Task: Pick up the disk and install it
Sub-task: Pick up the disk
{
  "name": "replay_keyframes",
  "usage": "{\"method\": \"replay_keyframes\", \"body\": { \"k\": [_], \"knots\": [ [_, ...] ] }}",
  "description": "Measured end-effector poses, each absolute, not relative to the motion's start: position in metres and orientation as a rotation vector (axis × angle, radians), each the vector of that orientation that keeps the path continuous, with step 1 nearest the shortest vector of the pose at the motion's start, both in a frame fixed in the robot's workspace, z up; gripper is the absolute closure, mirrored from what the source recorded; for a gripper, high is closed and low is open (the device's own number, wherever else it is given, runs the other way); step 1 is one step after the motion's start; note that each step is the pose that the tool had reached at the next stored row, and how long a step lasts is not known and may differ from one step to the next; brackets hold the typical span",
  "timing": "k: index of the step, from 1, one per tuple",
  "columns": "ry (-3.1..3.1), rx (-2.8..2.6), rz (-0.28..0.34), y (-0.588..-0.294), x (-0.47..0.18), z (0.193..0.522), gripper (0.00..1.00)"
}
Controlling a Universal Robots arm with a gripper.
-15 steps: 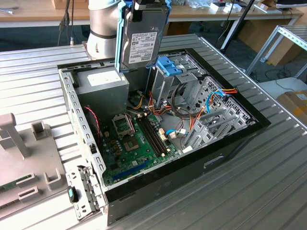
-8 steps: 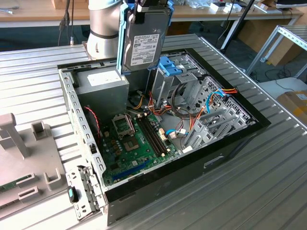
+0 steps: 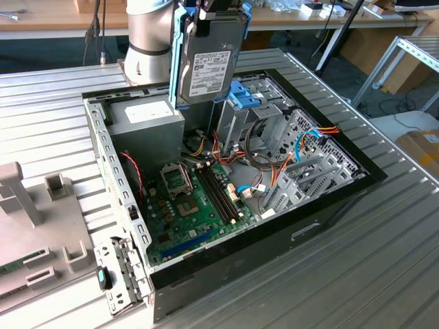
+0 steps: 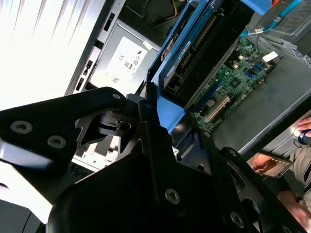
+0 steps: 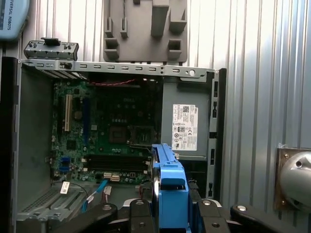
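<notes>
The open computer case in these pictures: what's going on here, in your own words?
The arm's gripper holds the disk upright, in the air above the open case. In the exterior view the disk shows between the power supply and the drive cage. It is not yet installed.

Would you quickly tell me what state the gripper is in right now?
The gripper is closed on the disk, holding it on edge above the open computer case.
</notes>
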State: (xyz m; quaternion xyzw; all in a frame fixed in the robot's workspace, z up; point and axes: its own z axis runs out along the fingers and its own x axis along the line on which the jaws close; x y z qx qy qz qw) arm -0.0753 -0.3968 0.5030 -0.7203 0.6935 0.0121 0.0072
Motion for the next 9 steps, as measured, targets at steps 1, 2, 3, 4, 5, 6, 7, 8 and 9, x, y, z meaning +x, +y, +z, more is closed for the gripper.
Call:
{"method": "replay_keyframes", "body": {
  "k": [1, 2, 3, 4, 5, 6, 7, 8, 9],
  "knots": [
    [2.169, -2.252, 0.038, -0.398, -0.075, 0.503, 0.64],
    [2.169, -2.253, 0.038, -0.400, -0.075, 0.503, 0.64],
    [2.169, -2.253, 0.037, -0.402, -0.074, 0.503, 0.64],
    [2.169, -2.253, 0.037, -0.404, -0.074, 0.503, 0.64],
    [2.169, -2.253, 0.037, -0.406, -0.073, 0.503, 0.64],
    [2.169, -2.253, 0.037, -0.407, -0.073, 0.503, 0.64],
    [2.169, -2.253, 0.037, -0.408, -0.073, 0.503, 0.64],
    [2.170, -2.253, 0.036, -0.409, -0.072, 0.503, 0.64],
    [2.170, -2.254, 0.035, -0.411, -0.072, 0.503, 0.64]
  ]
}}
